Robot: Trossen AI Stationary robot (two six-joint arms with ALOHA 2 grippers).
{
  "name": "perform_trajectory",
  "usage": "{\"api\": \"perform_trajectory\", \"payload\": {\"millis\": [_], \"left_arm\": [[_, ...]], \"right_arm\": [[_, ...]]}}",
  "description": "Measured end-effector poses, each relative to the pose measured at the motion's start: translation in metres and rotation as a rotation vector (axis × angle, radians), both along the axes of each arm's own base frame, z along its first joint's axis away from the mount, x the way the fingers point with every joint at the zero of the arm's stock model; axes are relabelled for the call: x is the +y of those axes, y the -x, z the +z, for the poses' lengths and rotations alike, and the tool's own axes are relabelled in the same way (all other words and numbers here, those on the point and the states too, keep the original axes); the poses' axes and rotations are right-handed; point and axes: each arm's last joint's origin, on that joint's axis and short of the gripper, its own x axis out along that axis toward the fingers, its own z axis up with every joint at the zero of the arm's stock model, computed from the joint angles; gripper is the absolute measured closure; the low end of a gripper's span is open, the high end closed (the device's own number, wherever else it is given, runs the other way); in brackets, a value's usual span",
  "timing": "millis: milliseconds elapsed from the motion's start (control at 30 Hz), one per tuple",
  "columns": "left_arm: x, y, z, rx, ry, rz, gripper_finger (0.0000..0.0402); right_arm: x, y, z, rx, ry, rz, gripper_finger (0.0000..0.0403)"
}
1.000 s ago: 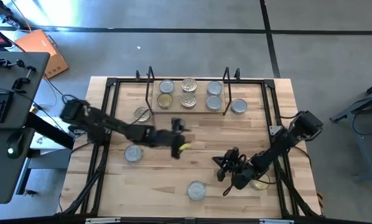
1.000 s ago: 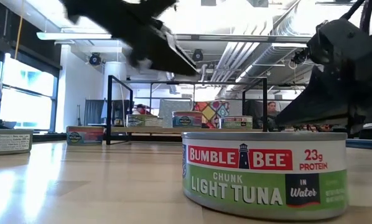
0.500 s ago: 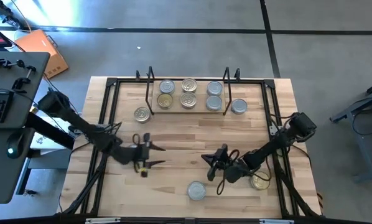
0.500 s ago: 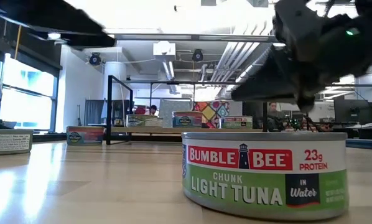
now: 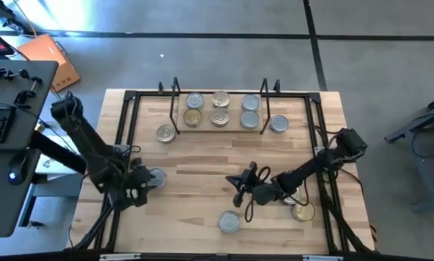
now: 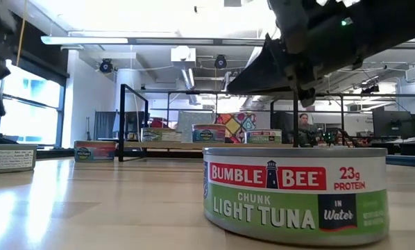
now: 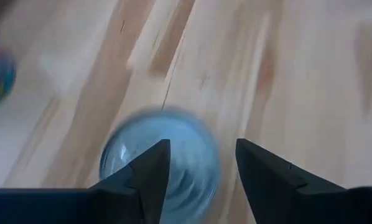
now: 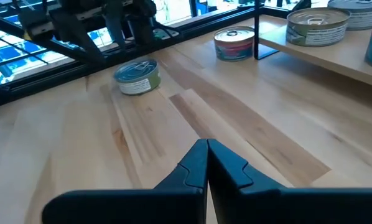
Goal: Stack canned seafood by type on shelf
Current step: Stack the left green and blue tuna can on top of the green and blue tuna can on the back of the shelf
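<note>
Overhead, I have the left gripper (image 5: 138, 186) low at the table's left side, right beside a silver-topped tin (image 5: 156, 177), while the right gripper (image 5: 239, 190) reaches across the middle of the table, above another silver-topped tin (image 5: 229, 221) near the front edge. A gold-toned tin (image 5: 303, 212) sits under the right arm at the right. The shelf (image 5: 175, 125) stands at the back with six tins on it in three columns; one more tin (image 5: 165, 133) sits just off its left end and another (image 5: 278, 125) just off its right end. From table level, I see a Bumble Bee chunk light tuna tin (image 6: 295, 193) filling the foreground, the shelf (image 6: 193, 144) far behind with tins along it, and the right arm dark overhead. Through the left wrist camera, the left gripper (image 7: 201, 173) has its fingers apart, poised over the silver-topped tin (image 7: 192, 158), which lies partly between them; I can't tell whether they touch it. Through the right wrist camera, the right gripper (image 8: 207, 163) has its fingers pressed together on nothing, and across the boards I see the left arm next to its tin (image 8: 137, 76), well away from the shelf (image 8: 323, 55).
</note>
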Motion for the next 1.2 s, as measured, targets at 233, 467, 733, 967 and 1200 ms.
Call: {"api": "perform_trajectory", "payload": {"millis": [233,467,733,967,1200], "left_arm": [[0.006,0.009,-0.009,0.091,-0.034,0.138,0.0246],[-0.002,-0.009,-0.023,0.110,-0.084,0.095,0.0273],[-0.013,-0.050,-0.043,0.048,-0.118,0.032,0.0296],[-0.023,-0.101,-0.041,-0.193,-0.130,-0.193,0.0309],[-0.019,-0.119,-0.011,-0.393,-0.169,-0.289,0.0310]], "right_arm": [[-0.003,-0.002,0.000,0.006,-0.009,0.010,0.0402],[-0.003,-0.002,0.000,0.007,-0.010,0.012,0.0402],[-0.003,-0.002,0.000,0.007,-0.010,0.012,0.0402],[-0.003,-0.002,0.000,0.007,-0.010,0.012,0.0402],[-0.004,-0.004,0.000,0.012,-0.072,0.088,0.0402]]}}
